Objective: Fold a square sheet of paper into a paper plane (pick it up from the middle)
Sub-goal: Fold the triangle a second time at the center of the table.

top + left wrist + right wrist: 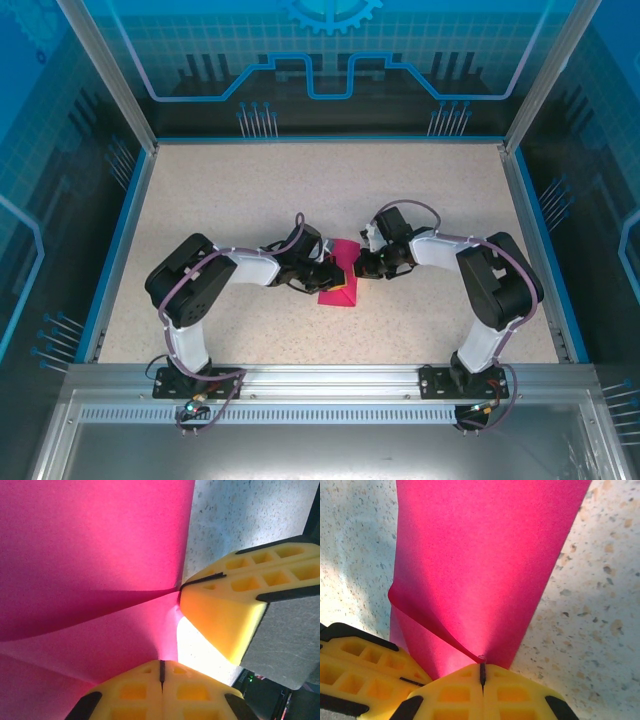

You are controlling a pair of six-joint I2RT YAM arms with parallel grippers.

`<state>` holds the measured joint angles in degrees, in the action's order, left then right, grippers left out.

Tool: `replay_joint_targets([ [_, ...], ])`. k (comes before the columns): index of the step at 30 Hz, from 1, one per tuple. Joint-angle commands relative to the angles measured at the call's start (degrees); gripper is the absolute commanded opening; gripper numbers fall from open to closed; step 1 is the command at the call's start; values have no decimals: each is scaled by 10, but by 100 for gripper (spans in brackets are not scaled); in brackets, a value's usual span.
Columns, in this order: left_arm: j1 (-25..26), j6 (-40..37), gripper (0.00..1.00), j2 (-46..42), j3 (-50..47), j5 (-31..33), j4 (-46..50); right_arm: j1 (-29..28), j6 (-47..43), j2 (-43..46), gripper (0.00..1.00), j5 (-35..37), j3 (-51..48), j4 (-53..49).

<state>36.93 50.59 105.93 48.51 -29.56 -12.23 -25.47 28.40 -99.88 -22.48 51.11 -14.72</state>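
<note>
You had the left gripper [161, 674] clenched, its yellow pads pressed together on an edge of the square sheet of paper [90, 545]; the right gripper [482, 676] was clamped on the same sheet in the same way, just beside the left one; the magenta paper curled away from the two pinches in a loose, partly folded flap; its far part lay on the speckled table [250, 200]; from above, both arms met near the table's middle, with the sheet between them.

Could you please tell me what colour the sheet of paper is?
The sheet of paper is plain magenta-pink, clearest in the right wrist view.
</note>
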Motion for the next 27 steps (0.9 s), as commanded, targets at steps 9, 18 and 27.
replay_joint_targets([
  [9,4,-18,2,5,5,15,23,8,-14,-10,5,-8,17,-23],
  [18,3,-20,2,5,5,17,29,7,-19,-24,5,-12,27,-22],
  [27,4,-25,1,6,12,22,42,6,-17,-26,5,-9,26,-28],
])
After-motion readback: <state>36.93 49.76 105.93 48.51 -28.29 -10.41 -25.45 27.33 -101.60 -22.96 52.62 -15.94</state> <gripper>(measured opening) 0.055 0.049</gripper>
